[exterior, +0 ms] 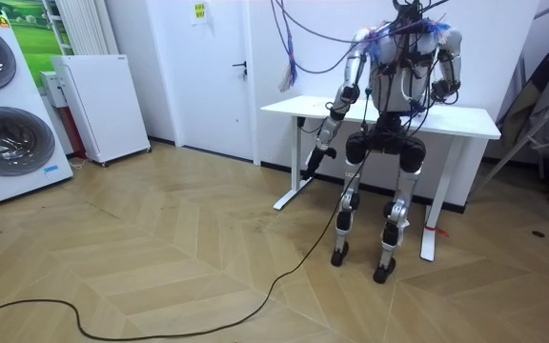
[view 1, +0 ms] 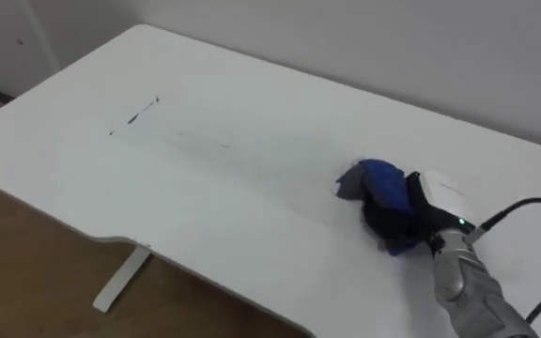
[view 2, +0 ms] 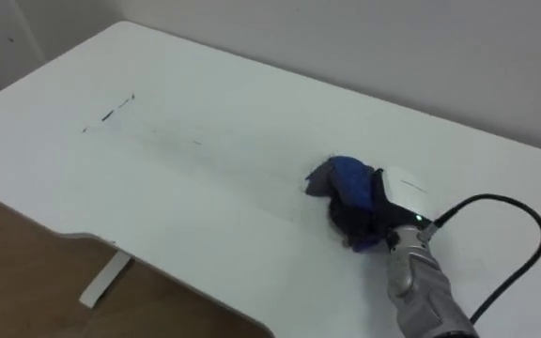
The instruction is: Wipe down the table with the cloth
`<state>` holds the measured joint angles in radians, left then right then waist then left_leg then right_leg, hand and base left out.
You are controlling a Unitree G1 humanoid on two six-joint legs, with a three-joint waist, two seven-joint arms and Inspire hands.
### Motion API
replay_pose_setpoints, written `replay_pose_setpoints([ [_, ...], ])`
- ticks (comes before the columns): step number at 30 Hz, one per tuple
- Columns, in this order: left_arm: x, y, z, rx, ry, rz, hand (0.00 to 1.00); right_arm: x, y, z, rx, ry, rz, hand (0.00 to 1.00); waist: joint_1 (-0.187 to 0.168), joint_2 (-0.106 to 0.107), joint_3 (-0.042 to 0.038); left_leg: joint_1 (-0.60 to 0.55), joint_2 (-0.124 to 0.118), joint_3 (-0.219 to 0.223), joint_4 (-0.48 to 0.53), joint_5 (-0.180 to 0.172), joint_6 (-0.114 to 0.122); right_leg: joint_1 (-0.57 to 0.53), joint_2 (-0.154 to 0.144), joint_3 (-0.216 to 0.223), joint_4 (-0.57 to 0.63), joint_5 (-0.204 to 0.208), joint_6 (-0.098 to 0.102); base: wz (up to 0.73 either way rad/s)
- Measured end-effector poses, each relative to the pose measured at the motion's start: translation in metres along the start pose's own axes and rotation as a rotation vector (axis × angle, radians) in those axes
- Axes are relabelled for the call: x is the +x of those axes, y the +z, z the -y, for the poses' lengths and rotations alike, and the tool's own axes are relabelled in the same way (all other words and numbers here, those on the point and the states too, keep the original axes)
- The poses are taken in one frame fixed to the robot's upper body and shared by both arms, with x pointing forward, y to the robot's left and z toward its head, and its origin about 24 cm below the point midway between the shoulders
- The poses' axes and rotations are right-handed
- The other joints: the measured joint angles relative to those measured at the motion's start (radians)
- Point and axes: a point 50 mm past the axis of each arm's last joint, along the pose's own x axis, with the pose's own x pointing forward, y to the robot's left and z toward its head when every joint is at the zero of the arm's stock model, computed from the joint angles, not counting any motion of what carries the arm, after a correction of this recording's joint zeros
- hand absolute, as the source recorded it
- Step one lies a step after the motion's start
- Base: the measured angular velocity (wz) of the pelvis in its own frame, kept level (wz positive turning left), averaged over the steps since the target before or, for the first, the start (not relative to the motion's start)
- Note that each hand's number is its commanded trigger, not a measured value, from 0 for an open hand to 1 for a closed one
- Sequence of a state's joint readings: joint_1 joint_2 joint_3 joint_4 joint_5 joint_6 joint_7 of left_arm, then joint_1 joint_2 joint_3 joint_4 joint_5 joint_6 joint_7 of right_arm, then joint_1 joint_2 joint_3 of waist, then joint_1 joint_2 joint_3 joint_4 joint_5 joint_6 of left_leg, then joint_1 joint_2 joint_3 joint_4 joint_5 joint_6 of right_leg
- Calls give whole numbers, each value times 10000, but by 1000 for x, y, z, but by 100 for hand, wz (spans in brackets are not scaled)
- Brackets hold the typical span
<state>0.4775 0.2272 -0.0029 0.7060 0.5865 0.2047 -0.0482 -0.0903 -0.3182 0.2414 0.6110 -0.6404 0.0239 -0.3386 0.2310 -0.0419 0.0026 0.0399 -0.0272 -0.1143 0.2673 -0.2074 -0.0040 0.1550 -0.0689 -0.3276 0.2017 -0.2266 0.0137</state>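
A crumpled blue cloth point(view 1: 374, 176) lies on the white table point(view 1: 252, 103), toward its right end. My right hand point(view 1: 421, 205) rests on top of the cloth, dark fingers curled into the folds, with blue fabric showing on both sides of them. Thin dark marks point(view 1: 139, 115) streak the tabletop far to the left, well apart from the cloth. In the room view I stand at the table's front edge with my back to the camera. My left hand point(exterior: 320, 152) hangs below the tabletop at the room view's left.
A white wall runs right behind the table's far edge. The front edge curves inward near me, above wooden floor and a white table foot point(view 1: 115, 282). Washing machines point(exterior: 8, 105) and a white cabinet point(exterior: 103, 105) stand across the room.
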Motion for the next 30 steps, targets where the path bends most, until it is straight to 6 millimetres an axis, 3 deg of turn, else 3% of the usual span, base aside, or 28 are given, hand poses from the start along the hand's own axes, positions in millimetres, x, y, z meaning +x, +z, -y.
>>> replay_pose_setpoints([
  [2, 0, -1, 1, 63, -18, -24, 0, -13, -16, -5, 202, -316, -359, 100, -348, -105, -16, 126, -110, 45, -39, 3, 20, 281, -75, 1, -196, -67, 107, 38],
  [5, 2, 7, -4, 132, 116, 244, 0, -28, -37, -6, 298, -847, -808, 100, -438, -104, -29, 221, -161, 325, -42, -23, 65, 436, -141, 101, -343, -91, 149, -1],
  [8, 5, 19, -11, 103, 298, 539, 0, -35, -48, -8, 430, -998, -1321, 100, -693, -47, -52, 426, -178, 424, -58, -84, 167, 658, -146, 245, -326, -82, 197, -5],
  [12, 7, 35, -17, 49, 445, 944, 0, -38, -55, -12, 549, -989, -1735, 98, -706, 34, -130, 637, -180, 600, -247, -138, 240, 757, -160, 525, -343, -109, 243, -15],
  [13, 7, 39, -18, 47, 501, 1046, 0, -38, -55, -13, 550, -989, -1779, 71, -707, 41, -132, 699, -187, 617, -293, -132, 247, 775, -165, 567, -343, -101, 258, -11],
  [14, 8, 42, -20, 22, 552, 1095, 0, -38, -54, -14, 596, -994, -1818, 32, -707, 41, -133, 749, -185, 661, -303, -133, 248, 802, -158, 647, -343, -100, 260, -12],
  [15, 8, 42, -20, 14, 558, 1082, 0, -38, -53, -15, 614, -1010, -1841, 10, -711, 42, -134, 766, -181, 689, -304, -135, 251, 809, -152, 690, -344, -100, 260, -11],
  [16, 8, 42, -19, -3, 542, 1030, 0, -38, -52, -15, 611, -1060, -1827, 0, -724, 40, -133, 767, -176, 718, -306, -139, 257, 798, -145, 753, -351, -100, 260, -6],
  [21, 7, 41, -16, 48, 538, 871, 0, -37, -49, -13, 382, -1139, -1882, 0, -756, -3, -135, 768, -144, 803, -304, -140, 258, 735, -122, 841, -300, -74, 256, -5],
  [30, 6, 38, -12, 87, 624, 963, 0, -35, -30, -10, -590, -741, -894, 0, -659, 84, -131, 774, 146, 1151, -471, -219, 145, 503, 123, 1234, -277, 52, 128, -15],
])
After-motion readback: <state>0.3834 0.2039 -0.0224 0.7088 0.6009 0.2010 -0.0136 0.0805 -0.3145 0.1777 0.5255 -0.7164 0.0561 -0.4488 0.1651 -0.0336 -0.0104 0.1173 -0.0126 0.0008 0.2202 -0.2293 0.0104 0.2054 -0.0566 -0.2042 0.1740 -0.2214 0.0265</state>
